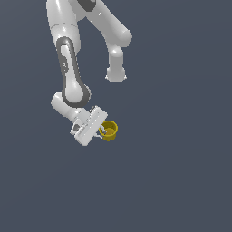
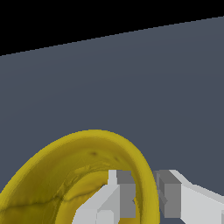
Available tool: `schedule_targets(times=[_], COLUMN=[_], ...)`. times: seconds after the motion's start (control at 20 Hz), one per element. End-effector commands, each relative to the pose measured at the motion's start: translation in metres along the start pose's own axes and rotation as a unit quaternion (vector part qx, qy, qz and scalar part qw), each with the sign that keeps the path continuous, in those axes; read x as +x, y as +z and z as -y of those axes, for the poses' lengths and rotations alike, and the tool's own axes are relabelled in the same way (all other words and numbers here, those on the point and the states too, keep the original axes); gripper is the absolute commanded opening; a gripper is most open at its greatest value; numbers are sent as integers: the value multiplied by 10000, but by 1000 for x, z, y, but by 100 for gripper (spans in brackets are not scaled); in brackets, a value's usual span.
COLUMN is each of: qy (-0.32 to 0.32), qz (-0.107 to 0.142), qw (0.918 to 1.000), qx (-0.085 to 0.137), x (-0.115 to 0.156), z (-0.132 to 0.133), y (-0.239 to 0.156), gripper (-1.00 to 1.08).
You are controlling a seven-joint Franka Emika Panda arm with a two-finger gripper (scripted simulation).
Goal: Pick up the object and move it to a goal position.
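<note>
The object is a small yellow cup [image 1: 109, 130], tapered like a little bucket, with its mouth open toward the camera in the wrist view [image 2: 65, 175]. My white gripper [image 1: 102, 132] is tilted and shut on the cup's rim. One finger [image 2: 118, 197] sits inside the cup, the other finger [image 2: 173, 194] presses on the outside of the wall. In the exterior view the cup hangs at the end of the gripper, on the exterior view's right of the white hand.
A flat blue-grey surface [image 1: 172, 172] fills the exterior view around the arm [image 1: 70, 68]. In the wrist view the same surface [image 2: 131, 87] stretches away to a black band beyond its far edge.
</note>
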State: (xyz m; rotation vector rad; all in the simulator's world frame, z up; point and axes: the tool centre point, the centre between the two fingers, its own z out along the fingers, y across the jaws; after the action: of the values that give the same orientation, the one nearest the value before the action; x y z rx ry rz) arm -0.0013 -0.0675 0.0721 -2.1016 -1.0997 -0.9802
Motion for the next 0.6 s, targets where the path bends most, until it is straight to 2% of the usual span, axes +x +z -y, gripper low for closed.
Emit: schedule_targets(times=[0.0, 0.55], qy=[1, 1], qz=[1, 5], qw=[10000, 10000], qx=[-1, 0], x=[0, 8], z=[0, 6], y=[0, -6], gripper=[-100, -100])
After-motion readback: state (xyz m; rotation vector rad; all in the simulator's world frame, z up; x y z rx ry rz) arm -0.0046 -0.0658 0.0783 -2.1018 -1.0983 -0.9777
